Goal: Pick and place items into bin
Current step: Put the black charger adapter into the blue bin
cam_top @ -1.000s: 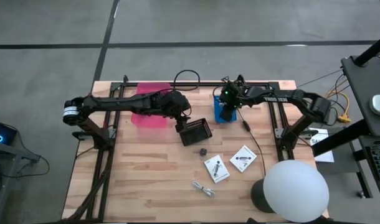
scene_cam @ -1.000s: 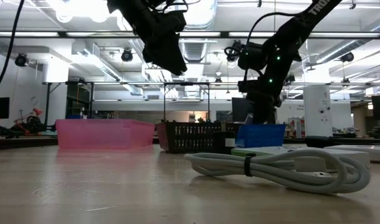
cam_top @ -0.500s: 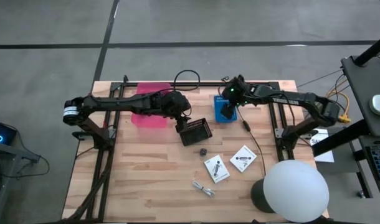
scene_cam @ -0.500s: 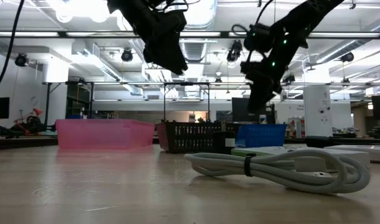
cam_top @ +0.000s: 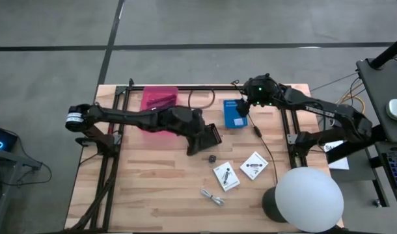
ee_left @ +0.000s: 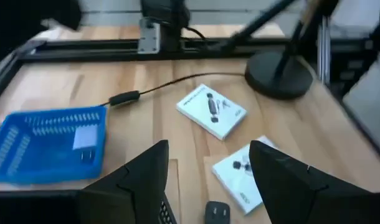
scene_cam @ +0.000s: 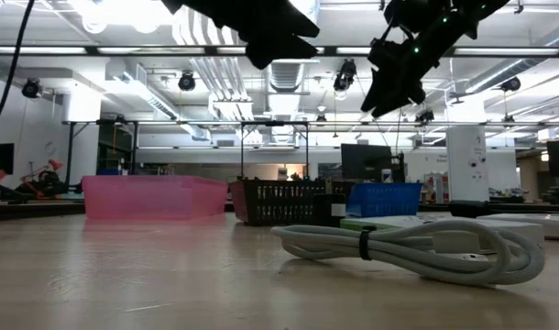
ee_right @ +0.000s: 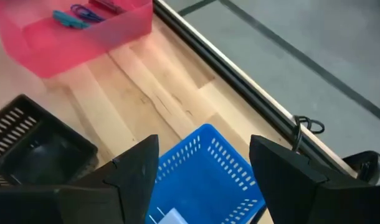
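Wooden worktop (cam_top: 140,188): pink bin (cam_top: 159,104) far left, black basket (cam_top: 208,138) centre under left gripper (cam_top: 200,136), blue basket (cam_top: 234,113) beside right gripper (cam_top: 250,105); two white packets (cam_top: 240,170), cable bundle (cam_top: 213,197) near.

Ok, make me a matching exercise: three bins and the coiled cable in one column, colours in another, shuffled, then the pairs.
Things:
1. bin by the left frame post
2. bin under the right pincer
3. middle basket
4. coiled cable

Colours:
A. blue
B. white
C. pink
D. black

Pairs: 1-C, 2-A, 3-D, 4-B
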Action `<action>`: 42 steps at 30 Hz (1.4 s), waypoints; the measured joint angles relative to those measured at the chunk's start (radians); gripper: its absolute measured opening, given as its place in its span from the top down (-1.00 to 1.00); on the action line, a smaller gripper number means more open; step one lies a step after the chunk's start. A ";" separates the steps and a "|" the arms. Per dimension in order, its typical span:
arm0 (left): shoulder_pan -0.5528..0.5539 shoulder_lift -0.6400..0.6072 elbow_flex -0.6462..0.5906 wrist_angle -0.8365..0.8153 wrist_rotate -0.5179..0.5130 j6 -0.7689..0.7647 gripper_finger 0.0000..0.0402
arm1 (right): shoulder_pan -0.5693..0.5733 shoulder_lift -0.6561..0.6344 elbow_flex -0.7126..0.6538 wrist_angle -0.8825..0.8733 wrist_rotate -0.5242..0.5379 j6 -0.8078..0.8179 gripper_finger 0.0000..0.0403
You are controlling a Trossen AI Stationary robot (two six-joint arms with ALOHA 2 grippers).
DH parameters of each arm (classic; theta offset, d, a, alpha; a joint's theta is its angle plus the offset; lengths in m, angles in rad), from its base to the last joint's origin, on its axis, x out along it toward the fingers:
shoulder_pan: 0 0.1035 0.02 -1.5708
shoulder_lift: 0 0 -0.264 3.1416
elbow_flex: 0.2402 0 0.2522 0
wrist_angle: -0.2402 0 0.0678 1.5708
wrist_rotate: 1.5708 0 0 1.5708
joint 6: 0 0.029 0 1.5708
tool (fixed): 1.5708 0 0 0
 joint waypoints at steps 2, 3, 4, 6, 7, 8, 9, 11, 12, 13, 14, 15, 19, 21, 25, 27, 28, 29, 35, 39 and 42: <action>-0.021 0.010 -0.002 -0.002 -0.026 0.051 -0.04 | 0.001 -0.004 0.000 0.000 0.000 0.008 -0.18; -0.030 0.021 -0.002 0.005 -0.034 0.071 -0.04 | 0.001 -0.005 0.000 0.000 0.000 0.009 -0.18; -0.038 0.031 -0.002 0.016 -0.038 0.088 -0.04 | 0.002 -0.005 0.000 0.000 0.000 0.009 -0.19; -0.050 0.055 -0.001 0.008 -0.038 0.104 -0.04 | 0.003 -0.003 0.000 0.000 0.000 0.008 -0.20; -0.054 0.073 -0.001 0.011 -0.038 0.104 -0.04 | 0.004 -0.003 -0.001 0.000 0.000 0.008 -0.20; -0.057 0.089 -0.001 0.012 -0.037 0.104 -0.04 | 0.005 -0.003 -0.001 0.000 0.000 0.008 -0.20; -0.061 0.105 -0.001 0.007 -0.038 0.104 -0.04 | 0.006 -0.003 -0.002 0.000 0.000 0.006 -0.20; -0.066 0.136 -0.001 0.009 -0.037 0.104 -0.04 | 0.007 -0.003 -0.002 -0.001 0.000 0.006 -0.19; -0.067 0.152 0.000 0.013 -0.037 0.104 -0.04 | 0.007 -0.003 -0.002 -0.001 0.000 0.005 -0.18; -0.068 0.166 0.000 0.014 -0.036 0.104 -0.04 | 0.007 -0.003 -0.003 -0.001 0.000 0.005 -0.18; -0.069 0.184 0.000 0.016 -0.029 0.104 -0.04 | 0.007 -0.003 -0.003 -0.001 0.000 0.005 -0.17; -0.069 0.202 0.000 0.022 -0.021 0.104 -0.04 | 0.007 -0.003 -0.003 -0.001 0.000 0.005 -0.17; -0.069 0.260 0.010 0.043 0.006 0.104 -0.04 | 0.007 -0.003 -0.003 -0.004 0.000 0.004 -0.18; -0.069 0.283 0.017 0.045 0.007 0.104 -0.09 | 0.007 -0.003 -0.003 -0.007 0.000 -0.001 -0.19; -0.069 0.326 0.034 0.042 0.008 0.104 -0.27 | 0.007 -0.002 -0.004 -0.008 0.000 -0.007 -0.20; -0.069 0.340 0.041 0.040 0.010 0.104 -0.38 | 0.007 -0.002 -0.004 -0.008 0.000 -0.011 -0.20; -0.069 0.345 0.044 0.040 0.015 0.103 -0.43 | 0.007 -0.002 -0.004 -0.008 0.001 -0.012 -0.20; -0.069 0.348 0.045 0.039 0.023 0.103 -0.48 | 0.007 -0.002 -0.004 -0.009 0.001 -0.012 -0.19; -0.070 0.365 0.038 0.023 0.041 0.103 -0.58 | 0.007 -0.002 -0.006 -0.010 0.001 -0.015 -0.17; -0.069 0.365 0.030 0.023 0.037 0.104 -0.58 | 0.007 -0.002 -0.006 -0.010 0.001 -0.015 -0.18; -0.064 0.365 0.026 0.022 0.033 0.104 -0.58 | 0.007 -0.002 -0.006 -0.010 0.001 -0.015 -0.18</action>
